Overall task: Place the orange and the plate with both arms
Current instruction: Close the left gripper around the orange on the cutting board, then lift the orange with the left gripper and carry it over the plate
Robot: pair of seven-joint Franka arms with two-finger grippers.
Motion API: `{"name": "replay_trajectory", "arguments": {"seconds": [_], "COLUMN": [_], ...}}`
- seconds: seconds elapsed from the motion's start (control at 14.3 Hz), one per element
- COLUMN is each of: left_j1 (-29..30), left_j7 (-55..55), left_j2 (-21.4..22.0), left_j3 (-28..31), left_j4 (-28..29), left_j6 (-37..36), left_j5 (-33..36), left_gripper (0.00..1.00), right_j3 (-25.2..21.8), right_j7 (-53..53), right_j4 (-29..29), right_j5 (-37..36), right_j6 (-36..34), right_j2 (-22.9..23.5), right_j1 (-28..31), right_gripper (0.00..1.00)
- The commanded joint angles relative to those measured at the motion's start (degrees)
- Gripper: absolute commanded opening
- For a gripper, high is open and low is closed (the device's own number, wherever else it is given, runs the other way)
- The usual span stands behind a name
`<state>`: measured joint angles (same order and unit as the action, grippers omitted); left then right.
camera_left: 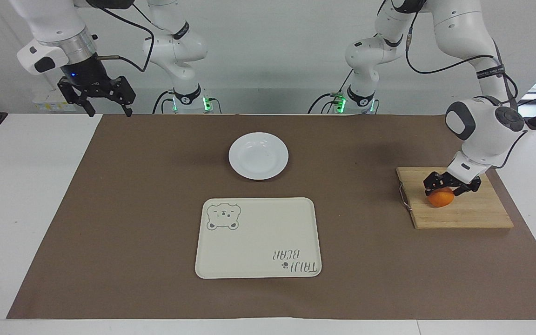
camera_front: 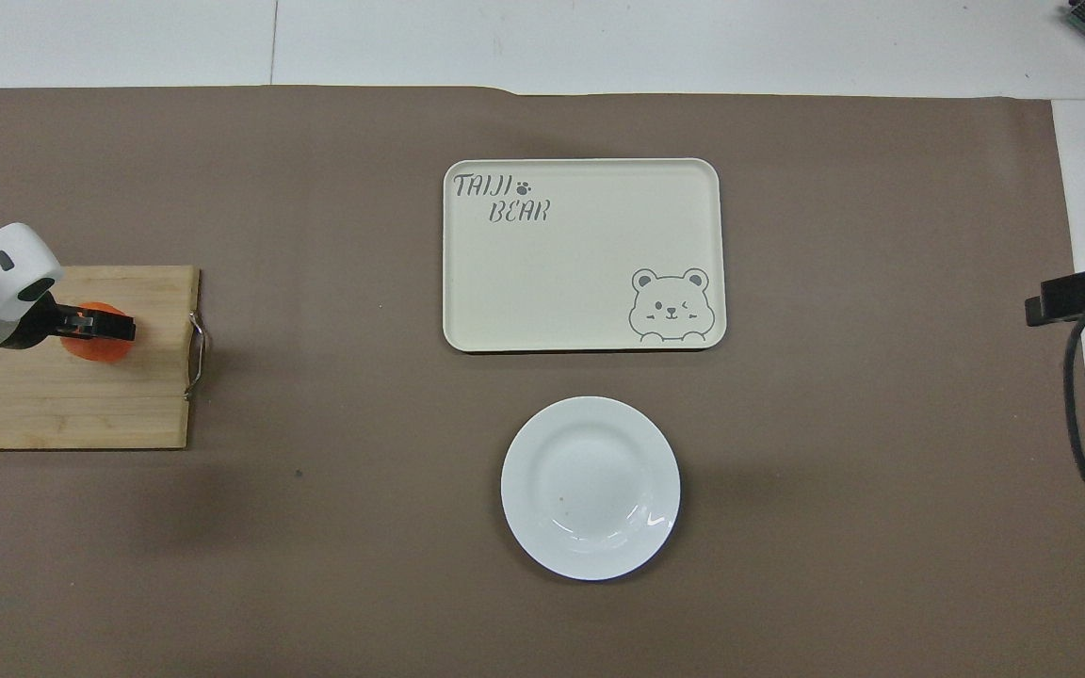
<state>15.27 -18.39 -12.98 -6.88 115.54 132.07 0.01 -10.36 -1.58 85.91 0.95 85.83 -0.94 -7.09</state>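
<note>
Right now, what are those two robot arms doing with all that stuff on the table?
The left pincer is open above the orange, which sits on the wooden board at the left arm's end of the table. The right pincer waits up in the air at its own end, open and holding nothing. The white plate lies in the middle, nearer the robots than the bear tray. Neither holds anything yet.

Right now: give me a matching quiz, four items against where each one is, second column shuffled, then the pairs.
Items:
1. orange
2. plate
3. tray
4. right gripper

Places:
A. raised over the table edge at the right arm's end
B. on the wooden board, under the left gripper
C. on the brown mat, farther from the robots than the plate
D. on the brown mat, nearer to the robots than the tray

Pairs: 1-B, 2-D, 3-C, 4-A
</note>
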Motion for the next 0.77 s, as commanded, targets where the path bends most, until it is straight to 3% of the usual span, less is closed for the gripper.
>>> {"name": "replay_trajectory", "arguments": {"seconds": [0.0,0.7], "left_j1": [0.03,0.02], "left_j7": [-3.83,-8.07], "left_j2": [-0.21,0.32], "left_j3": [-0.07,0.02], "left_j4": [1.26,3.37], "left_j6": [1.79,4.69], "left_j5": [-0.19,8.69], "left_gripper": [1.0,1.0], "right_j3": [0.17,-0.1], "right_j7": [0.17,0.17], "right_j4": [1.02,1.37], "right_j5": [1.16,1.16], "right_j6": [-0.31,-0.4], "right_j2": [-0.82,-1.17], "right_j1": [0.59,0.67], "right_gripper": [1.0,1.0]}}
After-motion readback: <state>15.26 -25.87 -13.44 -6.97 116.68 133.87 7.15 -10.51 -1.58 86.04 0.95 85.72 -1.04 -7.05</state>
